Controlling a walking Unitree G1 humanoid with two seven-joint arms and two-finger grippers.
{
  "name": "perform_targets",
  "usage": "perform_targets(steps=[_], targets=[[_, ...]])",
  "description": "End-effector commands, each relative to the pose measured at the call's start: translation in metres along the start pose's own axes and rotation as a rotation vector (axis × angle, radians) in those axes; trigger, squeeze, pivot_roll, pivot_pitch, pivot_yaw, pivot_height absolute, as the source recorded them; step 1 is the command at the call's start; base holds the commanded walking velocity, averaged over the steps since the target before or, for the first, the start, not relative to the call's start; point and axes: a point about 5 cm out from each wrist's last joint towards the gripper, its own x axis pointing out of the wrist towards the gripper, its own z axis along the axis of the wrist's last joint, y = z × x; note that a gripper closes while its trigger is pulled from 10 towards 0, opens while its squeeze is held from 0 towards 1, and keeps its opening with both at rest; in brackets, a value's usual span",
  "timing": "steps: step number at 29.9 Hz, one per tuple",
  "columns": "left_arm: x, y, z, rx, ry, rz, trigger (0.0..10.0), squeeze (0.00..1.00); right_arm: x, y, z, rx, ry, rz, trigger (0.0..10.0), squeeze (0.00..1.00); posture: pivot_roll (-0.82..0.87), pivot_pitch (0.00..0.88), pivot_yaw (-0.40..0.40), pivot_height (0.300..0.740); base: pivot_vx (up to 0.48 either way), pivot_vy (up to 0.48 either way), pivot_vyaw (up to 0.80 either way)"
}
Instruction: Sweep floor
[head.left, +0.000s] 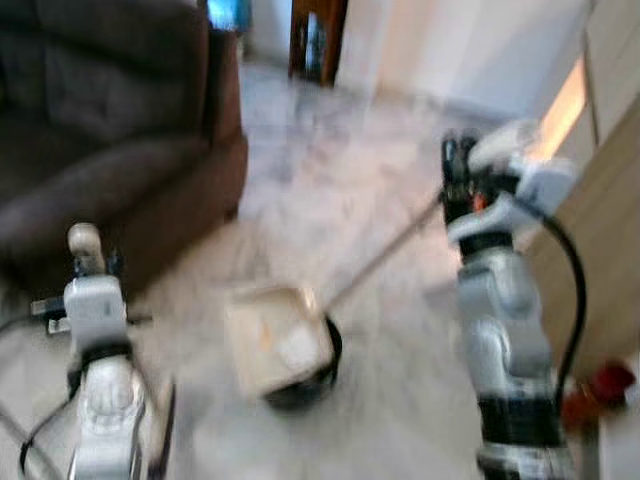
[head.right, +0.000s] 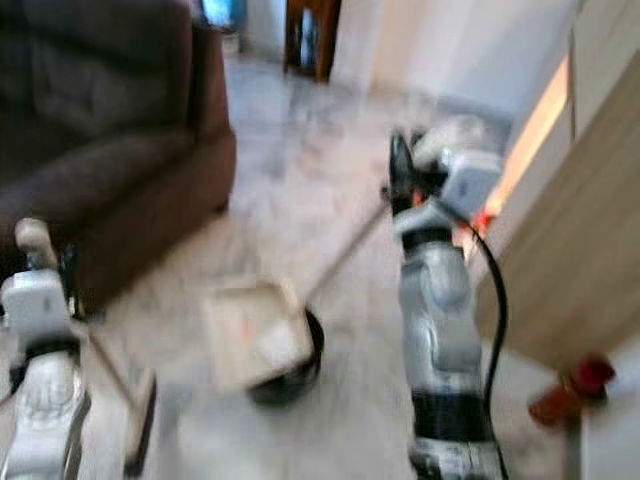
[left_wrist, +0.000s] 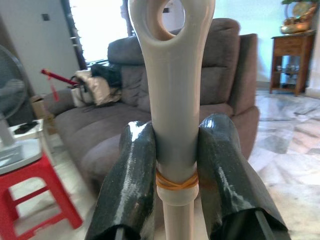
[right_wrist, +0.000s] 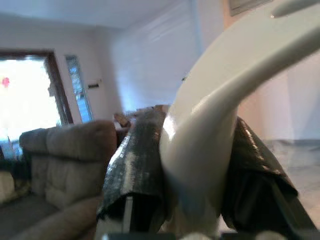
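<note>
a home living room: a grey sofa (left_wrist: 125, 100) on marble floor (head.left: 330, 200), a wooden side table (left_wrist: 292, 60), a red stool (left_wrist: 35, 195).

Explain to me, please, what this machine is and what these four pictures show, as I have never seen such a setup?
It is a walking humanoid robot with two silver arms. Two blurred pictures come from its head, looking down at a marble floor beside a brown sofa. The other two come from wrist cameras. The left gripper has its jaws shut on a cream broom handle. The right gripper clamps the dustpan handle, whose long rod runs down to the cream dustpan over a black bin.
</note>
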Motion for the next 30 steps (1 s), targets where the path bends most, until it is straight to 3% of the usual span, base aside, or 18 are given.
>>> perform_targets(steps=[1, 17, 30], targets=[[0.004, -0.005, 0.014, -0.006, -0.062, -0.003, 10.0, 0.0, 0.003, -0.004, 0.023, -0.01, -0.114, -0.009, 10.0, 0.0, 0.07, 0.0, -0.052, 0.74, 0.364, 0.0, 0.0], [0.002, -0.013, 0.014, -0.023, -0.045, -0.035, 10.0, 0.0, 0.003, 0.003, 0.02, -0.027, -0.112, 0.013, 10.0, 0.0, 0.07, 0.0, -0.056, 0.74, 0.348, 0.0, 0.0], [-0.001, -0.021, 0.015, -0.029, -0.05, -0.08, 10.0, 0.0, -0.003, 0.022, 0.016, -0.114, -0.118, 0.109, 10.0, 0.0, 0.07, 0.0, -0.054, 0.74, 0.0, 0.0, 0.0]])
